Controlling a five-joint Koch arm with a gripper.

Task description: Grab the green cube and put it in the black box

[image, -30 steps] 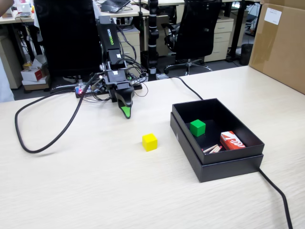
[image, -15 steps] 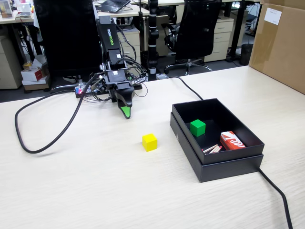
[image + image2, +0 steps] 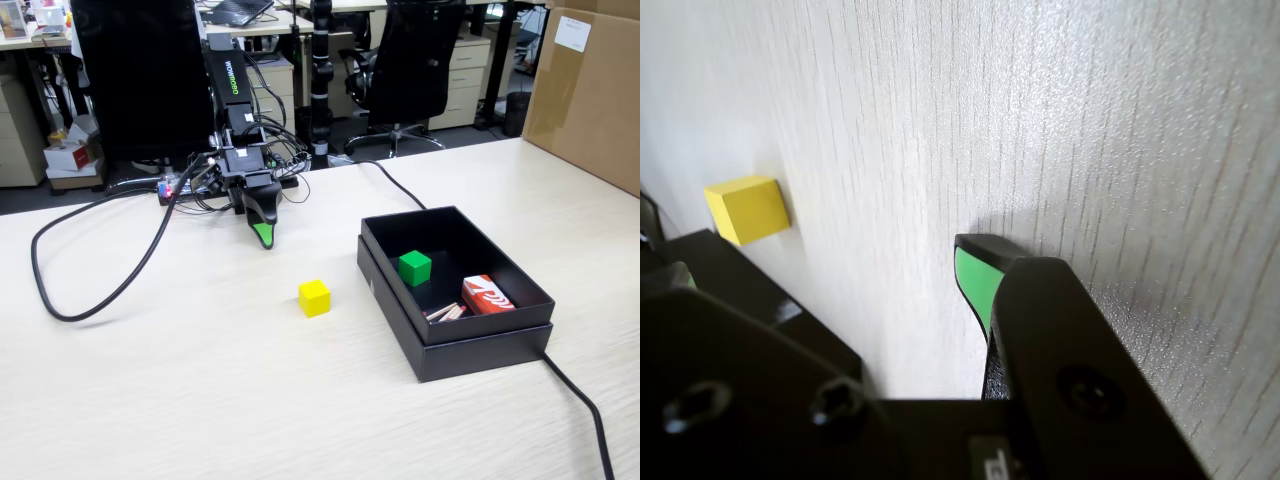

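Nearest my fixed camera I see the tabletop (image 3: 200, 400), pale wood-grain laminate, smooth and bare across the whole near half, so there is plenty of open room there. A black cable (image 3: 585, 410) trails off from the near corner of the black box (image 3: 455, 350) toward 5 o'clock. The box is matte black card, shallow and rectangular, with a stepped rim. Inside it the green cube (image 3: 415, 267) sits on the floor at the far left part, matte, crisp-edged, clear of the walls. At about 4 o'clock from it lies a small red-and-white packet (image 3: 487, 295), with some thin sticks (image 3: 445, 313) just beside.

At 9 o'clock from the box, well apart, stands the yellow cube (image 3: 314, 298), alone on open laminate.

Farther back, at 11 o'clock from that cube, the end effector (image 3: 263, 236) points down, green tip close to the tabletop. Only one tip shows in either view, so I cannot tell whether it is spread or pressed together. It holds nothing.

A thick black cable (image 3: 90, 260) loops at far left; a brown carton (image 3: 590, 90) stands far right.
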